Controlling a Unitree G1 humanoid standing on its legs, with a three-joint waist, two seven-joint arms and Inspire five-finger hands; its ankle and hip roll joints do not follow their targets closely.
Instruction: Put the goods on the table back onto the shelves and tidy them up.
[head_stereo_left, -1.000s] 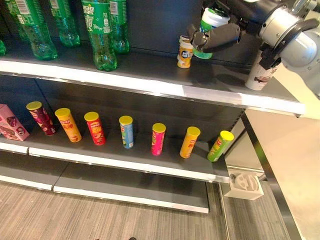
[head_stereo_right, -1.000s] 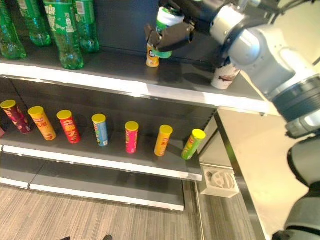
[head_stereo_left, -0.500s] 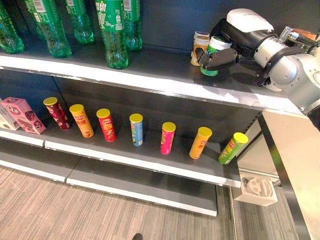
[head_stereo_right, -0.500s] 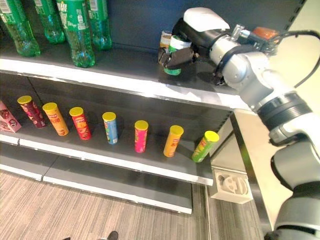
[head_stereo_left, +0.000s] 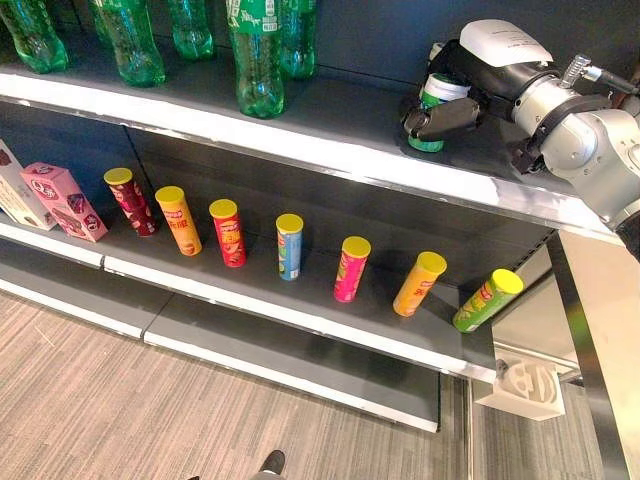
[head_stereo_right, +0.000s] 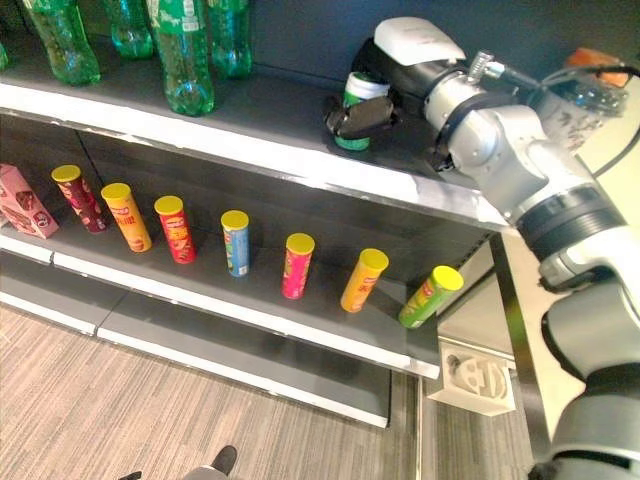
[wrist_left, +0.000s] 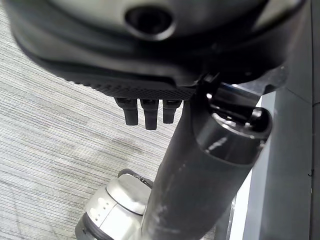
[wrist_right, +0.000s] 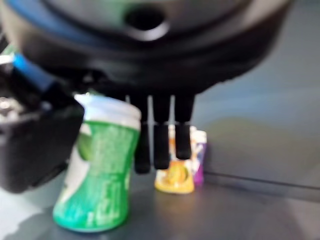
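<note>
Nearest: wood-pattern floor (head_stereo_left: 120, 410), then bottom shelf board (head_stereo_left: 290, 355), bare

Middle shelf (head_stereo_right: 250, 300): row of seven chip tubes, upright to slightly leaning, well spaced; rightmost green chip tube (head_stereo_left: 487, 300) sitting right at the shelf's open right end, worth avoiding. Pink box (head_stereo_left: 63, 200) at far left of that shelf

Top shelf (head_stereo_left: 330, 150): green soda bottles (head_stereo_left: 258, 60) at left, wide bare stretch between them and the work spot

Step in hand, as judged: placing the green gum bottle (head_stereo_left: 432, 110) on the top shelf. Right hand (head_stereo_left: 443, 117) closed around it – thumb on one side, fingers on the other, still gripping. Base appears down on the board in right wrist view, bottle (wrist_right: 100, 165) leaning a little. Two small bottles, orange and purple (wrist_right: 181, 165), standing just behind near the back panel

Next move calls for: spread thumb, back the hand straight out toward the shelf front without tipping the bottle or nudging the pair behind. Room good to the left; front lip close below the wrist

Left hand (wrist_left: 147, 112) hanging over floor, fingers straight, holding nothing
</note>
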